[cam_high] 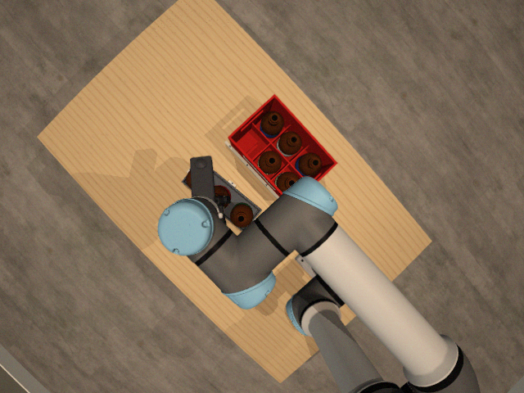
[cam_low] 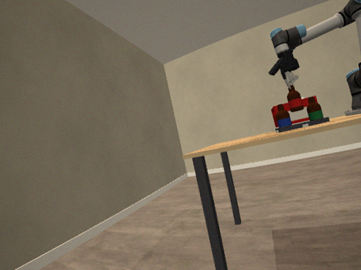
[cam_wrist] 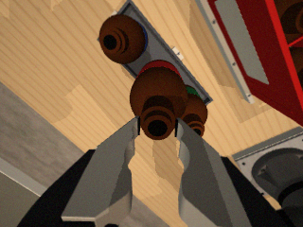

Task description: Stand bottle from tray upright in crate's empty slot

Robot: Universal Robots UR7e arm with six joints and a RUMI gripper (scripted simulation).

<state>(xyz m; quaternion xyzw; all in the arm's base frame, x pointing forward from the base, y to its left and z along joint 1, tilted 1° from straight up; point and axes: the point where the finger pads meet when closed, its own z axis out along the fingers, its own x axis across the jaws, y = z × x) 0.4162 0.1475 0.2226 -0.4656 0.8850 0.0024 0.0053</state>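
Wooden table across the top view's middle. Red crate right of centre, five bottles in, vacant slot at its upper-left corner. Grey tray below-left of it, carrying two bottles. Gripper clenched on the red-labelled bottle by its neck, lifted above the tray.

We find no readable text, brand, number or sign — the bottle bands are plain colour only, and the crate and tray walls carry no lettering we can read.
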